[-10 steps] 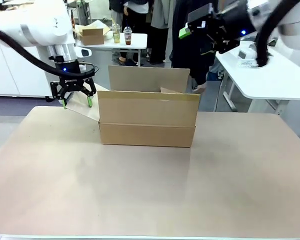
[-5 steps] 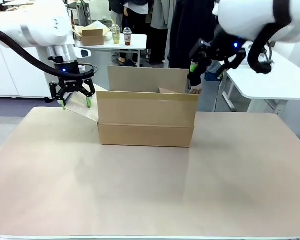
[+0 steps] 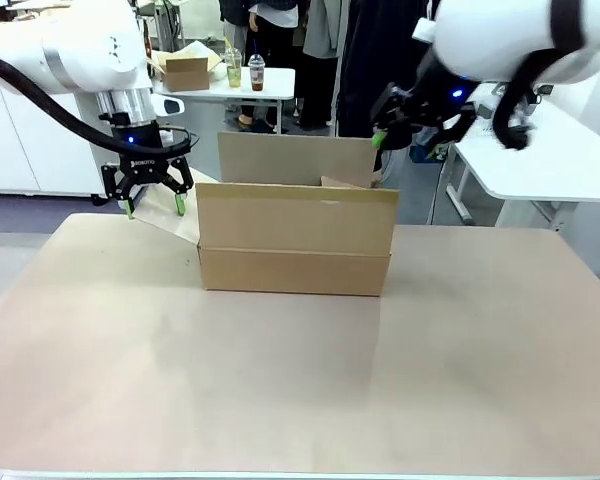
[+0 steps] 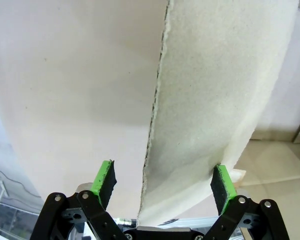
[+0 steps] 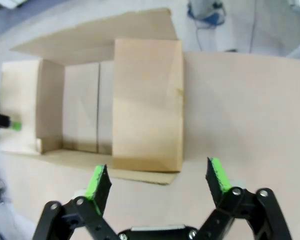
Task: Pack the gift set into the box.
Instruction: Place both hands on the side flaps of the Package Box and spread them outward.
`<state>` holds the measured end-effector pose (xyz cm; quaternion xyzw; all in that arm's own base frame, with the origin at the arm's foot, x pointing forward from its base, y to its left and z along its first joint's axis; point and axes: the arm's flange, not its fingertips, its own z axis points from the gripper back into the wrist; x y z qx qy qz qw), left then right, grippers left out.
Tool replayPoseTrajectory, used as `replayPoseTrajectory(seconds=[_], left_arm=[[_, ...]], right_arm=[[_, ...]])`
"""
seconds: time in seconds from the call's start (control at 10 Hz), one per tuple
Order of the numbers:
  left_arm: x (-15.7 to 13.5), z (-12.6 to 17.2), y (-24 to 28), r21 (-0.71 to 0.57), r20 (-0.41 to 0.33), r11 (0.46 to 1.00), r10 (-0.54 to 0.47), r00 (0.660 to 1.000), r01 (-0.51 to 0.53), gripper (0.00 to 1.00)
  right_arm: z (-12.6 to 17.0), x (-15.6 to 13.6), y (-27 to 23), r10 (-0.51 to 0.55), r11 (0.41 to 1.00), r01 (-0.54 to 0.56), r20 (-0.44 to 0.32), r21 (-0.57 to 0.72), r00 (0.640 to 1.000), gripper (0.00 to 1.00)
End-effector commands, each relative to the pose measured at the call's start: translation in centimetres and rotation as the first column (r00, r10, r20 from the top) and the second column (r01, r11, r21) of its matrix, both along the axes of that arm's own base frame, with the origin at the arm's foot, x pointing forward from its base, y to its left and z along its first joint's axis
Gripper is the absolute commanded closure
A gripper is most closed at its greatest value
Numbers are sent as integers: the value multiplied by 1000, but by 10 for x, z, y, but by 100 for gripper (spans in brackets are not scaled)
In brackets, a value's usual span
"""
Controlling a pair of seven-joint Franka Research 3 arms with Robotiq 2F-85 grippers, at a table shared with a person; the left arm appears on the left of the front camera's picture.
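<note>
– Entry: the box (image 3: 294, 240)?
– Mid-table, open-topped, long axis running left to right.
– Left gripper (image 3: 154, 207)?
– At the box's left end, jaws wide, the left flap (image 4: 205, 100) between its pads, unclamped.
– Right gripper (image 5: 159, 177)?
– Over the right end, jaws wide, holding nothing; likely nearer the opening.

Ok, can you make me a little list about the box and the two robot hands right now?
What: large brown corrugated cardboard box, open, on the tan table
Inside: the part that shows is bare; one folded flap covers the rest
Left gripper: open, fingers either side of the box's left flap
Right gripper: open, up near the box's right end, holding nothing
</note>
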<state>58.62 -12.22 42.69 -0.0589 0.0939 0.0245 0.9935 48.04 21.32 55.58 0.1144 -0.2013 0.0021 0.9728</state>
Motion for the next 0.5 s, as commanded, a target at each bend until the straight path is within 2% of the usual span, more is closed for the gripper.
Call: replayPoseTrajectory(seconds=[0.0,0.2,0.4], left_arm=[[-1,3,2,21,0,1000,13,1000,-12,0],[-1,3,2,21,0,1000,13,1000,-12,0],[-1,3,2,21,0,1000,13,1000,-12,0]], right_arm=[[0,54,38,-29,999,28,-63,-16,998,0],[-26,81,73,-43,990,22,-149,-140,988,0],[-54,87,113,-24,969,-35,-236,-243,971,0]])
